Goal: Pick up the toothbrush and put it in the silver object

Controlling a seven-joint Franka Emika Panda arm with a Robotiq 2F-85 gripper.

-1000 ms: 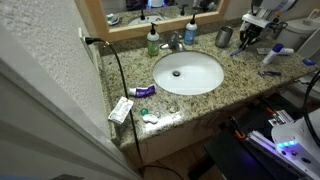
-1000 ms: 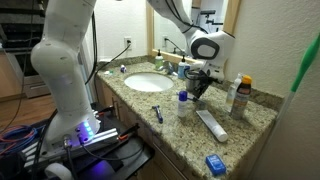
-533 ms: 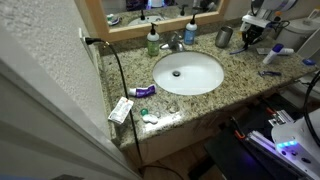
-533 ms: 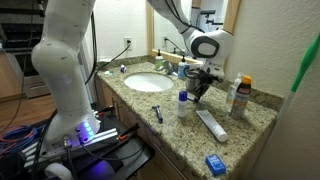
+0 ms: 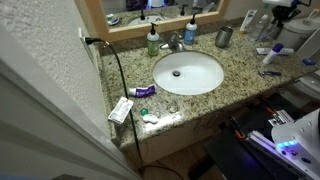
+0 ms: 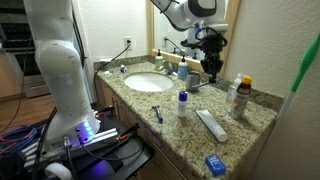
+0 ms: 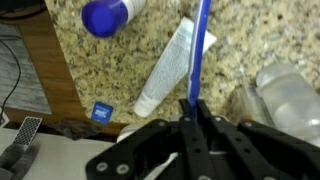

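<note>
Hand (image 7: 192,112) clamped on the toothbrush (image 7: 201,50). Wrist view showed the fingers closed together on the lower end of the light blue handle, with the rest of it standing out past them. Brush held in the air, clear of the bench (image 7: 110,60), above a white tube (image 7: 168,66).

Silver cup (image 5: 223,37) stood upright at the back of the bench, beside the sink (image 5: 188,72) and a short way from the hand (image 6: 211,60).

Risks, as judged:
- The grip looked thin and near one end, so the brush could pivot or slip during the carry.
- The cup mouth is narrow. A tilted brush could catch the rim and tip the cup or fall onto the bench.
- A blue-capped bottle (image 7: 106,14) and a clear bottle (image 7: 285,95) stood close under the hand, and a low sweep could knock them.

Hard to make out:
- The brush head could not be told from the handle in any view.
- In the exterior views the brush was thin but visible in the hand.
- The wrist view did not show the cup.
- The cup's inside was not visible.
</note>
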